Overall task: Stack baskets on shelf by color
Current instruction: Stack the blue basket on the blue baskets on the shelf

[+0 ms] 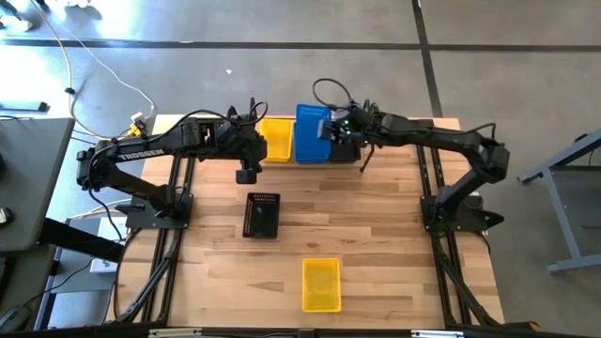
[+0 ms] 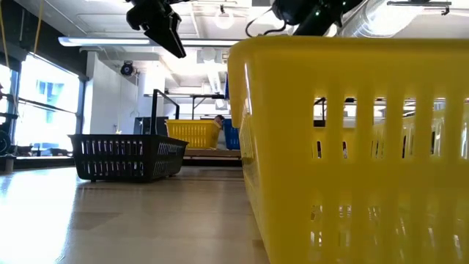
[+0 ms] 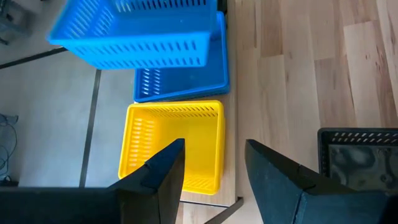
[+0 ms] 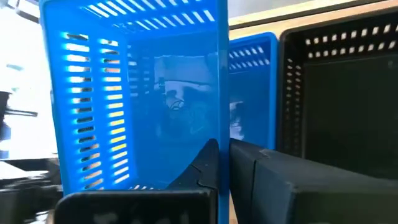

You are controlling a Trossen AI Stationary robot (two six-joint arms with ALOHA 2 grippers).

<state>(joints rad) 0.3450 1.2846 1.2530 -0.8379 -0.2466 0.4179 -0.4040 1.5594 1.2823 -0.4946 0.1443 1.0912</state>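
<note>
On the shelf [image 3: 229, 163] at the table's far edge sit a yellow basket [image 1: 275, 139], a blue basket [image 3: 181, 84] and a black basket [image 4: 336, 93]. My right gripper [image 4: 224, 149] is shut on a second blue basket [image 1: 313, 122], held above the blue one on the shelf. My left gripper [image 3: 214, 146] is open and empty, hovering just on the near side of the shelf's yellow basket. Another black basket [image 1: 262, 214] and another yellow basket [image 1: 320, 284] rest on their bottoms on the tabletop. My right gripper pinches the blue basket's side wall at its rim [image 4: 222, 134], one finger inside the basket and one outside. The fingers come from above, pointing down. The basket is lifted clear, tilted, over the blue basket on the shelf.
The black basket on the table lies just nearer than my left gripper. The yellow basket [image 2: 352, 147] fills the low view's right side. Bare wood lies to the right of both table baskets. Black frame rails [image 1: 174, 235] run along the table's left and right sides.
</note>
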